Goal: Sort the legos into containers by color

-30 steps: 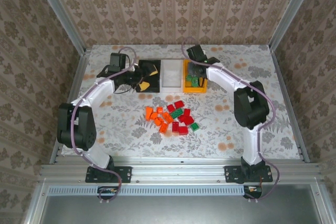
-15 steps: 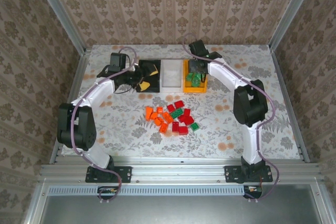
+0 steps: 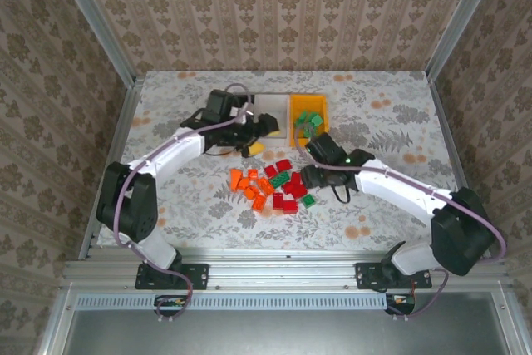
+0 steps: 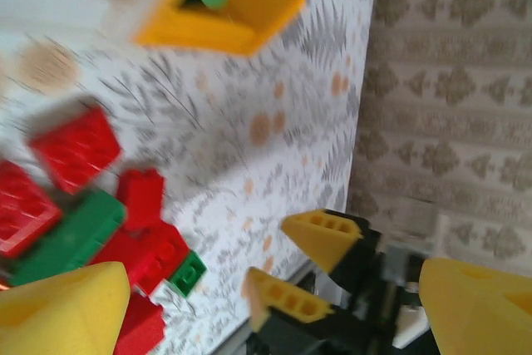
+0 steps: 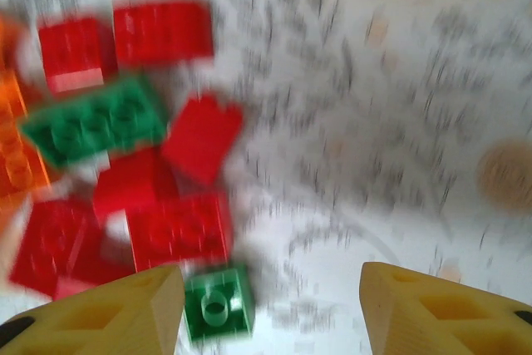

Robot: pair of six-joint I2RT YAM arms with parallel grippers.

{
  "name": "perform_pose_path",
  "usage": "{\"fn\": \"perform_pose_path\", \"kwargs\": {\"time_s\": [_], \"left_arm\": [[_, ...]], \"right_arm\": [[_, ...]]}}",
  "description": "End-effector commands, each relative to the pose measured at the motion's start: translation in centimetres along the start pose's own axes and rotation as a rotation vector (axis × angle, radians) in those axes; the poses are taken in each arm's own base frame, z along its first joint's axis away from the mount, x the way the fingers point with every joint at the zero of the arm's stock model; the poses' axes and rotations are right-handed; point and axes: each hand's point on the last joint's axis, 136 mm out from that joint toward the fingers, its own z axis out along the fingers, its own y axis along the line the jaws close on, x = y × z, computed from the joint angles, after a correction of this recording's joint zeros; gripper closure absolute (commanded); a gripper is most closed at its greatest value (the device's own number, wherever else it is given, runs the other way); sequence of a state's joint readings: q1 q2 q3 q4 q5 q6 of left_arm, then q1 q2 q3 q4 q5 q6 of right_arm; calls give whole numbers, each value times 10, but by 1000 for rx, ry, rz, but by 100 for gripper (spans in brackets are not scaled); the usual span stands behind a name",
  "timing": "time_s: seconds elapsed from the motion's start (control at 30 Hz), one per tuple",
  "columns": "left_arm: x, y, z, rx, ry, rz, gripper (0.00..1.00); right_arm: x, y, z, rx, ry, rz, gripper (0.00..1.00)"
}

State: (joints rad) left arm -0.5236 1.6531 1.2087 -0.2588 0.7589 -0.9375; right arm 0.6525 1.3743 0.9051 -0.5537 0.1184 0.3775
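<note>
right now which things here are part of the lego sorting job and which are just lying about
Job: pile of loose legos, orange, red and green; orange-yellow bin with green legos in it; white bin.
Just there: floral table cover; aluminium frame rail; patterned walls.

the containers (image 3: 273, 108) stand in a row at 12 o'clock on the bench (image 3: 399, 122). loose legos (image 3: 270, 189) lie clustered at bench centre, at 6 o'clock from the row. more legos (image 3: 309, 120) lie in the 3 o'clock end container (image 3: 297, 104).
</note>
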Motion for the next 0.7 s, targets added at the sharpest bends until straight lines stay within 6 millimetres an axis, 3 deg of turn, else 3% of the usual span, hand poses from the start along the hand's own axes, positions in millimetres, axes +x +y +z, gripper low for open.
{"fn": "perform_pose_path", "kwargs": {"time_s": [0.0, 0.13, 0.23, 0.67], "left_arm": [[11, -6, 10, 12, 55, 22, 8], [11, -7, 9, 12, 50, 29, 7], [9, -6, 8, 7, 45, 29, 7], [6, -4, 6, 7, 39, 23, 7]], "right_arm": [[31, 14, -5, -84, 58, 12, 39], [53, 23, 9, -94, 111, -16, 39], [53, 33, 18, -111, 107, -31, 39], [61, 25, 49, -9, 158, -61, 44]]}}
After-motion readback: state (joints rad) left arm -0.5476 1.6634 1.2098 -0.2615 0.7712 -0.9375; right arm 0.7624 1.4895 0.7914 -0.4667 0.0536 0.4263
